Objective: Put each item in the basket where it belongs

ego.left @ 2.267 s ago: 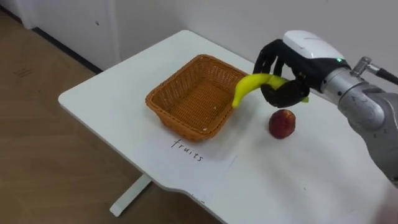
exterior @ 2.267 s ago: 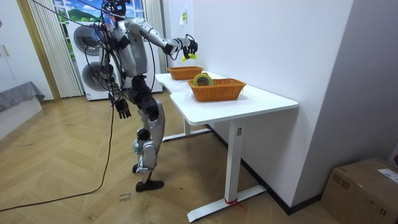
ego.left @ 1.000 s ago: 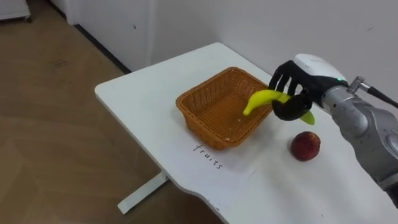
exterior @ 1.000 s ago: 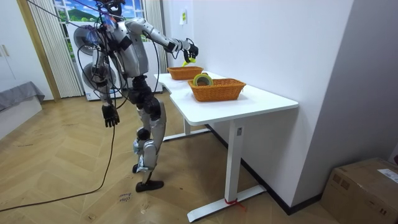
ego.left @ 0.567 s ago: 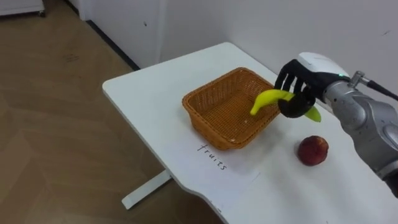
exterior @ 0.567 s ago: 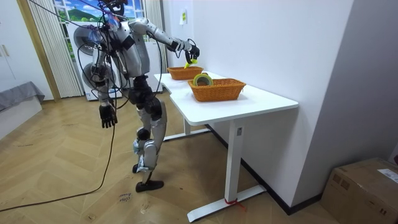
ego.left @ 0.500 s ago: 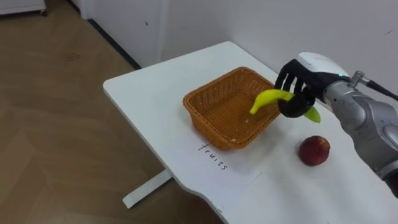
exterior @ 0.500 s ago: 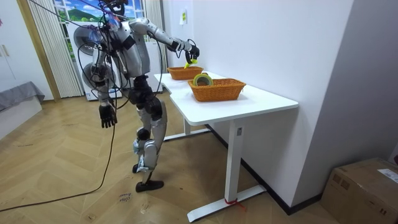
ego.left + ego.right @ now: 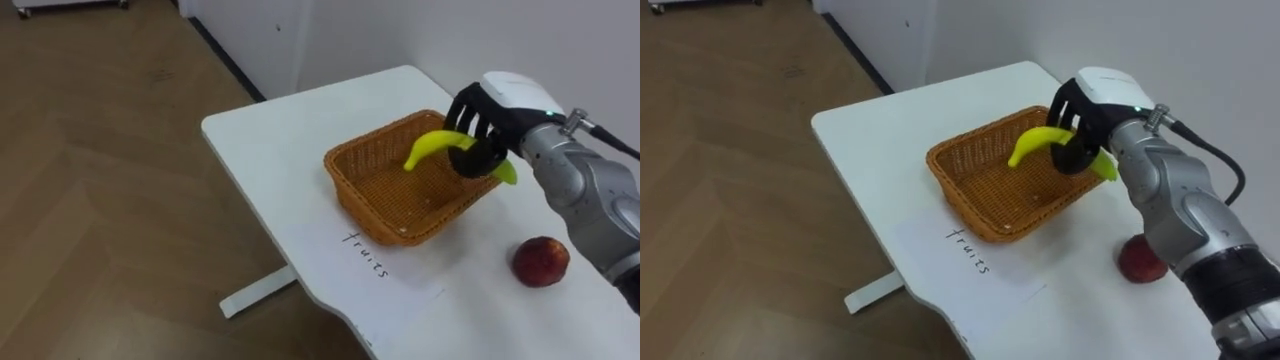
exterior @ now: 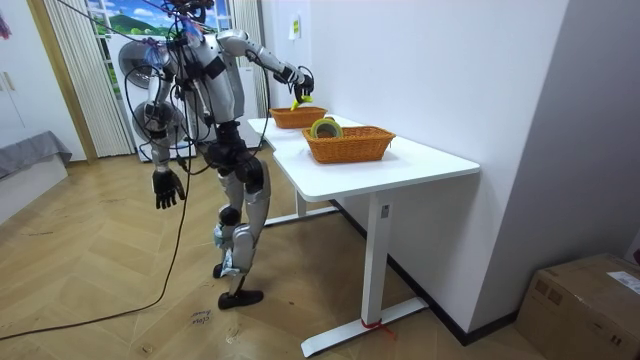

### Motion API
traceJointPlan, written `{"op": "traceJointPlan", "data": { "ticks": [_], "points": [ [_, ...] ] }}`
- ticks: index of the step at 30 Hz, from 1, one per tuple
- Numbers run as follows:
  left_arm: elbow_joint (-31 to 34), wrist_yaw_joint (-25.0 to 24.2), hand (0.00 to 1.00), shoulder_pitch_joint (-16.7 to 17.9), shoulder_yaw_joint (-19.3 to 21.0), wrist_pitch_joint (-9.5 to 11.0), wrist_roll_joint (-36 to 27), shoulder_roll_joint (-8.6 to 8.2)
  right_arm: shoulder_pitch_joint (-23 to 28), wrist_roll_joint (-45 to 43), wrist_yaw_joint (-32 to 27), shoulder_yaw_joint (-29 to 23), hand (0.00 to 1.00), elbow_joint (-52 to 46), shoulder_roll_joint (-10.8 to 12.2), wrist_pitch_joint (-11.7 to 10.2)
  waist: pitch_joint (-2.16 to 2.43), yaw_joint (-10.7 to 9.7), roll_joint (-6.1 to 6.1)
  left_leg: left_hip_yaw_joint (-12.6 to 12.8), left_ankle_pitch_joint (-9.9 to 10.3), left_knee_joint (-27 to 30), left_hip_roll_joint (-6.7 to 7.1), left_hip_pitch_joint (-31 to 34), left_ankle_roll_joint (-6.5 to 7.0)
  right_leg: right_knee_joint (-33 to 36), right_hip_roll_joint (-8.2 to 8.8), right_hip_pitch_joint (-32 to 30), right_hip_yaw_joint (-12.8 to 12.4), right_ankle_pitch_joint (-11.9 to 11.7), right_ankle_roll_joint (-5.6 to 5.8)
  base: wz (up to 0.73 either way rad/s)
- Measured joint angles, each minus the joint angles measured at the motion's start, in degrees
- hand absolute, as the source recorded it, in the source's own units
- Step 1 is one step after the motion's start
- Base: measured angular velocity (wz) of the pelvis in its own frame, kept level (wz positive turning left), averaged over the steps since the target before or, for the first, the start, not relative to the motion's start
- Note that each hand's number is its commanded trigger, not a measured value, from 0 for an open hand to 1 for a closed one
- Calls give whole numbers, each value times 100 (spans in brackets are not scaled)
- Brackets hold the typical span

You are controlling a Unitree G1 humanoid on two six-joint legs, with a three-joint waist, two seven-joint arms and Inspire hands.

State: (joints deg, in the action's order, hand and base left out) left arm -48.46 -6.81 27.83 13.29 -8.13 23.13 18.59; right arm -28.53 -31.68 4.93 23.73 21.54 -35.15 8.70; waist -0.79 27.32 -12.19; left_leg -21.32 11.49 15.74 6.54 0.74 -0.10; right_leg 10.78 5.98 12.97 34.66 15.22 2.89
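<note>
My right hand is shut on a yellow banana and holds it above the far right part of a wicker basket marked as the fruit basket. The basket looks empty inside. A red apple lies on the white table to the right of the basket. In the room view the right hand reaches over the far basket, while my left hand hangs open by my side, away from the table.
A second wicker basket holding a roll of tape stands nearer the room camera on the same table. A handwritten paper label lies in front of the fruit basket. A wall runs behind the table; wooden floor lies to my left.
The right hand has carried the banana from beside the basket's right rim to above its inside. The camera has shifted left, so basket and apple sit further right. The left arm swung outward.
</note>
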Motion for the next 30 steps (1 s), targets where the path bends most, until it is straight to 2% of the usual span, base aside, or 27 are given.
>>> {"op": "traceJointPlan", "data": {
  "ticks": [1,2,3,4,9,18,30],
  "points": [
    [42,1,0,10,2,-2,-1,0,0,1,0,7,90,14,1,-1,-9,28,11,-25,-6,1,13,9,3,1,4,0,-5,0,0,14],
    [70,1,0,17,1,-2,-2,0,0,1,0,8,53,15,1,-1,-14,47,18,-33,-6,2,16,11,3,0,4,0,-4,0,0,9],
    [122,1,0,19,1,-3,-3,0,0,1,0,9,33,23,1,-4,-23,103,30,-58,-6,3,19,20,3,0,4,-7,7,0,0,7],
    [173,5,0,18,1,-2,-3,0,0,1,0,11,0,37,1,-7,-24,125,31,-75,-7,8,26,50,2,0,3,-21,15,0,0,8],
    [217,7,0,19,0,-6,-3,-3,0,1,0,24,0,38,2,-54,-32,162,42,-106,-10,6,36,77,-2,0,0,-32,30,1,1,6],
    [290,13,0,-18,5,-29,-6,-10,0,-1,-36,267,0,38,2,13,-32,301,46,-108,-10,47,40,70,0,-2,5,-40,-4,1,1,0],
    [293,40,0,-80,0,-44,0,-24,0,-55,-45,267,0,38,4,13,-29,275,122,11,-10,56,15,65,-2,4,10,-56,-87,1,2,-5]
  ]
}}
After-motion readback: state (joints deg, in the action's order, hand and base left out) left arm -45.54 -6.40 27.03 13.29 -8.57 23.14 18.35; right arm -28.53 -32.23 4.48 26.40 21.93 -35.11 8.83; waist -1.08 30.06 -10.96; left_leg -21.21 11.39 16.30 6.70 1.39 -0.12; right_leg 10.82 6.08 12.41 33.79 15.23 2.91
